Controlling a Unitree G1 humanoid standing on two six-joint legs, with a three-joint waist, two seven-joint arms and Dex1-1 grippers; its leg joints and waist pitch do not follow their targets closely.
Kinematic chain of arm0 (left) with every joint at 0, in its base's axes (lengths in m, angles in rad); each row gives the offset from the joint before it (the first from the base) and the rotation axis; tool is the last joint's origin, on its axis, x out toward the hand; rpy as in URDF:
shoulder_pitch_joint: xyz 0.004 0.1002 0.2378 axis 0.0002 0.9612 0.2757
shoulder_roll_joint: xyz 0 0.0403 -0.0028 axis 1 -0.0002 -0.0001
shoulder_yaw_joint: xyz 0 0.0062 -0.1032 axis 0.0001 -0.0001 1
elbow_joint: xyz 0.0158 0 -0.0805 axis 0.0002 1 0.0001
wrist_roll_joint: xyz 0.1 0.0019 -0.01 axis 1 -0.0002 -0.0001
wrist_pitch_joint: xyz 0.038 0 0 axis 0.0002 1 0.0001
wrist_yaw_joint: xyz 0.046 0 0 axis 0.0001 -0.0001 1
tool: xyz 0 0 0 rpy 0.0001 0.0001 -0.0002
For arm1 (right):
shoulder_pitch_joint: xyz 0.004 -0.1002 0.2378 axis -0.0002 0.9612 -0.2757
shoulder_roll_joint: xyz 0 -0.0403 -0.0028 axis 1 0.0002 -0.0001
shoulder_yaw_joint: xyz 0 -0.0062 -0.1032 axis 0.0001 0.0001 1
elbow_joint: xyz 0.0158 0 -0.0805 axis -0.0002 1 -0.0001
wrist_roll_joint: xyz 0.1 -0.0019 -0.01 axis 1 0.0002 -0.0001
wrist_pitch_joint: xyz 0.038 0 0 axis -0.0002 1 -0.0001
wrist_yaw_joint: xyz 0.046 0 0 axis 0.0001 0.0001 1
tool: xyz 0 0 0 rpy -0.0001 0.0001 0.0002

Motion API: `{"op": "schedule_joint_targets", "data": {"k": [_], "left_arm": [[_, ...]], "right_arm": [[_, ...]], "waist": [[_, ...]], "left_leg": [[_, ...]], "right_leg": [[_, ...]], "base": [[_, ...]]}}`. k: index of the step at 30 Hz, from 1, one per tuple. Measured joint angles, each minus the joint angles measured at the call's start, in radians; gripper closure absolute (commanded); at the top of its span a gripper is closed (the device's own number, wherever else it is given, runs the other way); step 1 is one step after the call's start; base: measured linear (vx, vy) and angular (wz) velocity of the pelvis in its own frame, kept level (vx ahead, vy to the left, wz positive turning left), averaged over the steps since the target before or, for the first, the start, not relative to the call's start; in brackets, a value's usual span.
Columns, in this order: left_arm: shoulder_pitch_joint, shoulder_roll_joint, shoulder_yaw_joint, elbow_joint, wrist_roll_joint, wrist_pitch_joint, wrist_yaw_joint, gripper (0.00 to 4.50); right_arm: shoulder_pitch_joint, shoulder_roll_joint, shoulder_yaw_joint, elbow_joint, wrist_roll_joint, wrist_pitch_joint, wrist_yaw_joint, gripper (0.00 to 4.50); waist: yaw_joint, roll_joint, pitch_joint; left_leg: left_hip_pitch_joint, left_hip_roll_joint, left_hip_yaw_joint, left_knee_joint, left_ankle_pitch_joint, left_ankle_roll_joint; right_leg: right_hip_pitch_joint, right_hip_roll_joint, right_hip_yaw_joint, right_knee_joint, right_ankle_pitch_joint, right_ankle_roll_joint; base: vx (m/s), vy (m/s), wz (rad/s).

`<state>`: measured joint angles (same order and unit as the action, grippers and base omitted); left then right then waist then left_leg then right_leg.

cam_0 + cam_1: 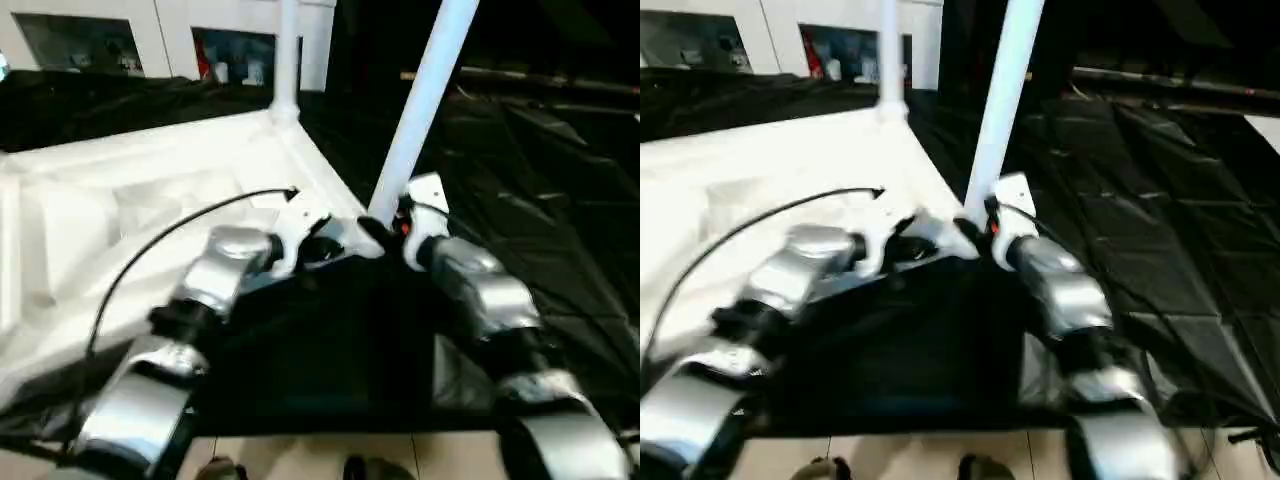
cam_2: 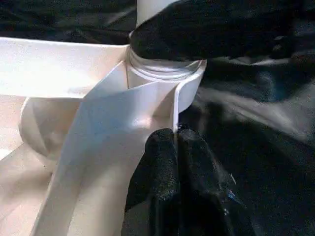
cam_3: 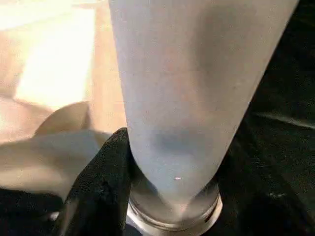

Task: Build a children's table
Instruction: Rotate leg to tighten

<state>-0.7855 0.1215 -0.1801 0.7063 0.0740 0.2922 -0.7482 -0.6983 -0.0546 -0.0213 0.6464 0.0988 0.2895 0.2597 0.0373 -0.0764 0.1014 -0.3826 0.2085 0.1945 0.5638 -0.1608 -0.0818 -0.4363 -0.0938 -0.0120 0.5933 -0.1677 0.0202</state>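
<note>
Two long white tubular legs (image 1: 425, 95) stand in the upturned white ribbed plastic tabletop (image 1: 150, 200); two remain. Right fingers (image 3: 101, 187) grip the nearer leg's base; left fingers (image 2: 170, 162) are closed, pinching the tabletop's thin rim beside its corner socket (image 2: 167, 81).

Both upright legs, the near leg (image 1: 425, 95) and the far leg (image 1: 287, 55), run out past the top edge, so their upper ends are unseen. The tabletop (image 1: 90, 210) is cut off at the left edge. Cabinet (image 1: 235, 55) contents are too blurred to identify.
</note>
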Motion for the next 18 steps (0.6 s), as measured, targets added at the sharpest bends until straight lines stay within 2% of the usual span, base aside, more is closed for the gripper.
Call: {"op": "schedule_joint_targets", "data": {"k": [2, 3, 4, 6, 7, 10, 13, 18], "left_arm": [[0.0, -0.001, 0.0, -0.004, 0.0, 0.004, 0.001, 4.5], [0.0, -0.001, 0.0, -0.004, 0.0, 0.005, 0.001, 4.5], [0.0, -0.001, 0.0, -0.005, 0.0, 0.005, 0.001, 4.5], [-0.001, -0.001, -0.002, -0.006, 0.0, 0.005, 0.001, 4.5], [-0.001, 0.0, -0.003, -0.007, 0.0, 0.005, -0.001, 4.5], [-0.001, 0.007, -0.008, -0.013, -0.002, 0.004, -0.015, 4.5], [0.001, 0.037, -0.02, -0.026, -0.01, 0.004, -0.078, 4.5], [0.02, 0.127, -0.059, -0.069, -0.014, -0.039, -0.258, 4.5]], "right_arm": [[0.0, 0.003, -0.002, 0.005, -0.005, -0.014, -0.003, 2.44], [0.0, 0.003, -0.003, 0.006, -0.005, -0.017, -0.001, 1.89], [0.0, 0.003, -0.005, 0.007, -0.005, -0.018, 0.001, 1.76], [-0.002, 0.003, -0.011, 0.017, -0.004, -0.018, 0.008, 1.76], [-0.002, 0.001, -0.012, 0.02, -0.004, -0.02, 0.012, 1.44], [-0.001, -0.016, -0.009, 0.024, -0.003, -0.021, 0.056, 1.34], [0.028, -0.089, 0.031, -0.014, 0.001, -0.015, 0.21, 1.34], [0.103, -0.225, 0.112, -0.127, 0.017, -0.015, 0.472, 1.34]], "waist": [[0.0, 0.0, 0.0], [0.0, 0.0, 0.0], [0.0, 0.0, 0.0], [0.001, 0.0, 0.0], [0.001, 0.0, 0.0], [0.001, 0.0, 0.0], [0.006, 0.0, 0.001], [0.011, 0.0, 0.002]], "left_leg": [[0.0, 0.0, 0.0, -0.001, 0.0, 0.0], [0.0, 0.0, 0.0, -0.002, 0.0, 0.0], [0.0, 0.0, 0.0, -0.002, 0.0, 0.0], [0.0, 0.0, 0.0, -0.002, 0.0, 0.0], [0.0, 0.0, 0.0, -0.003, 0.0, 0.0], [-0.001, 0.0, 0.0, -0.004, 0.0, 0.0], [-0.002, 0.0, 0.0, -0.006, 0.0, 0.0], [-0.003, 0.001, 0.001, -0.009, 0.0, 0.0]], "right_leg": [[0.0, 0.0, 0.0, 0.0, -0.001, 0.001], [0.0, 0.0, 0.0, 0.0, -0.001, 0.001], [0.0, 0.0, 0.0, 0.0, -0.001, 0.001], [-0.001, 0.0, -0.001, 0.0, -0.001, 0.001], [-0.001, 0.0, -0.001, 0.0, -0.001, 0.002], [-0.001, 0.001, -0.001, -0.001, -0.001, 0.003], [-0.002, 0.001, -0.002, -0.001, 0.0, 0.0], [-0.004, 0.002, -0.003, -0.002, -0.001, 0.001]], "base": [[0.0, 0.0, 0.0], [0.0, 0.0, 0.0], [0.0, 0.0, 0.0], [0.0, 0.0, 0.0], [0.0, 0.0, 0.0], [0.0, 0.0, 0.0], [0.0, 0.0, 0.0], [0.0, 0.0, 0.0]]}}
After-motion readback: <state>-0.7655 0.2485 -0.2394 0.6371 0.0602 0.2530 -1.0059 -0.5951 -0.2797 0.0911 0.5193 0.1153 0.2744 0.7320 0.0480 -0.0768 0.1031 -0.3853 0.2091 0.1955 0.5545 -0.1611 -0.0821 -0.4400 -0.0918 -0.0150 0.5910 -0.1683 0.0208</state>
